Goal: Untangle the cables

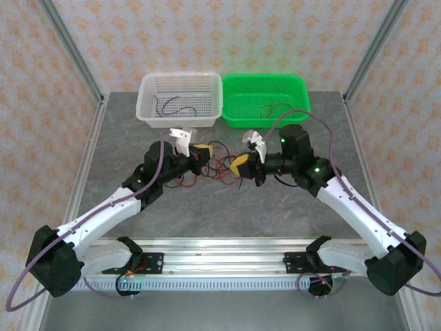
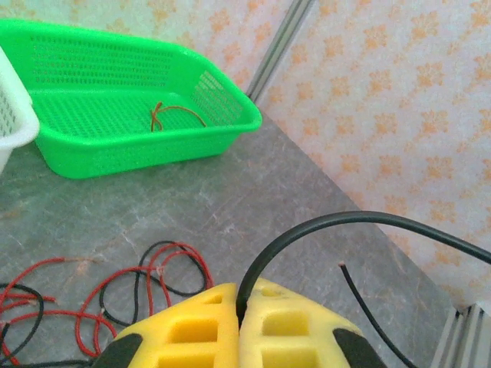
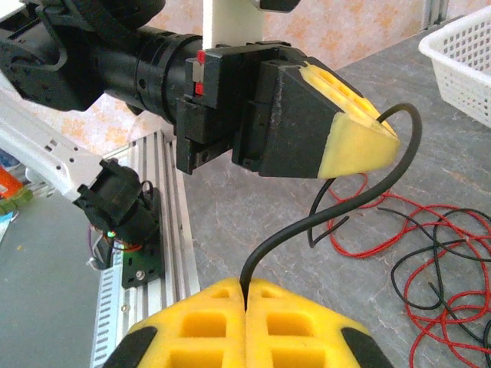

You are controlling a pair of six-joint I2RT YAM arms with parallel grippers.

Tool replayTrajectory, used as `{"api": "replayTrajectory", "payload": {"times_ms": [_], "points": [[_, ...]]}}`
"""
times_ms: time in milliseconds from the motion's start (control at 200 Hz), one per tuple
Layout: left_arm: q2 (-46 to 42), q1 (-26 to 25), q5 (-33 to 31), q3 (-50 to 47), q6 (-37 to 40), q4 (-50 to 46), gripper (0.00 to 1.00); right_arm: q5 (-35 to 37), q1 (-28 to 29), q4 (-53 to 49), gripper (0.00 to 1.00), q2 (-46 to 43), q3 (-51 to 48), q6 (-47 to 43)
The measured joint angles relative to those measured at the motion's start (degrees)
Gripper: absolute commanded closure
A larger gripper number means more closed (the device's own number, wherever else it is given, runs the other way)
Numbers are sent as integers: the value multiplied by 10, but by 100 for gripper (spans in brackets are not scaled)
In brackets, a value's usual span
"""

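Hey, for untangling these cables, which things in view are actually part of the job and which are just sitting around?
Part of the job:
tangle of red and black cables
black cable pinched by left gripper and right gripper
white basket and green basket, probably for freed strands

Just there:
aluminium rail
patterned walls

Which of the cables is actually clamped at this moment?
One black cable, pinched by the left gripper and the right gripper; the other red and black cables lie loose on the table.
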Motion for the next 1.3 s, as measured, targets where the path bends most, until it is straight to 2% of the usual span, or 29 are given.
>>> {"api": "replayTrajectory", "payload": {"times_ms": [30, 130, 395, 525, 816, 1296], "points": [[0, 0, -7, 5, 0, -1, 100, 6, 0, 4, 64, -2, -2, 9], [0, 0, -39, 29, 0, -18, 100, 29, 0, 17, 38, -6, -11, 32], [28, 2, -153, 167, 7, -83, 100, 86, 0, 46, 13, -16, -61, 85], [79, 33, -186, 245, 9, -104, 100, 114, 0, 53, 12, -32, -87, 109], [231, 145, -196, 391, 19, -110, 100, 146, 0, 74, 12, -85, -158, 165], [475, 256, -146, 508, 25, -49, 100, 166, -1, 79, 14, -105, -186, 198]]}}
